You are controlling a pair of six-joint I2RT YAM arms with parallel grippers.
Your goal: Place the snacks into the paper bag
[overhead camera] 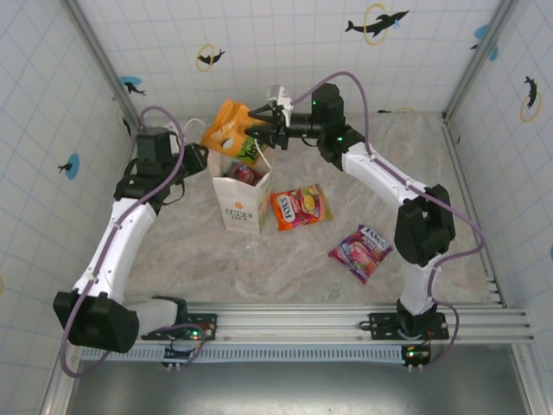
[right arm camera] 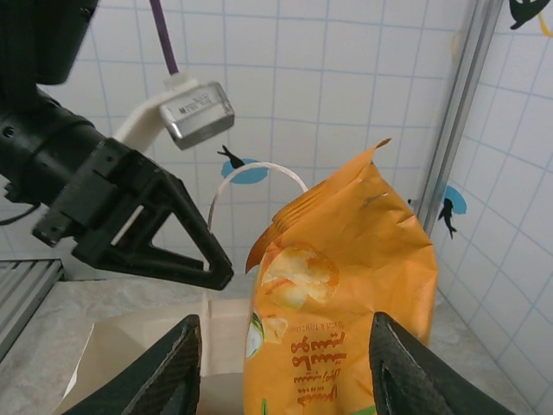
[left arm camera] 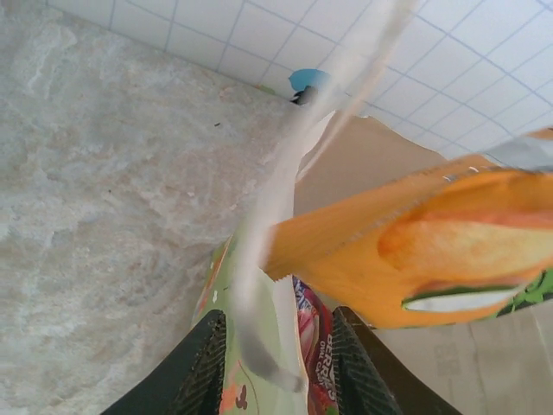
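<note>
Above the tall white paper bag (overhead camera: 244, 206) on the marbled counter (overhead camera: 285, 272), the right tool (right arm camera: 285, 324) stood parted on either side of an upright glossy orange snack packet (right arm camera: 346, 251) poking from the bag's mouth, its arm reaching leftward. The left tool (left arm camera: 276, 320), jaws narrowly apart, hovered just above the bag's rim.

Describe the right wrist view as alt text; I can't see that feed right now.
An orange snack packet stands upright at the mouth of the white paper bag, between the right gripper's open fingers. The left gripper juts in from the left, against a tiled wall.
</note>
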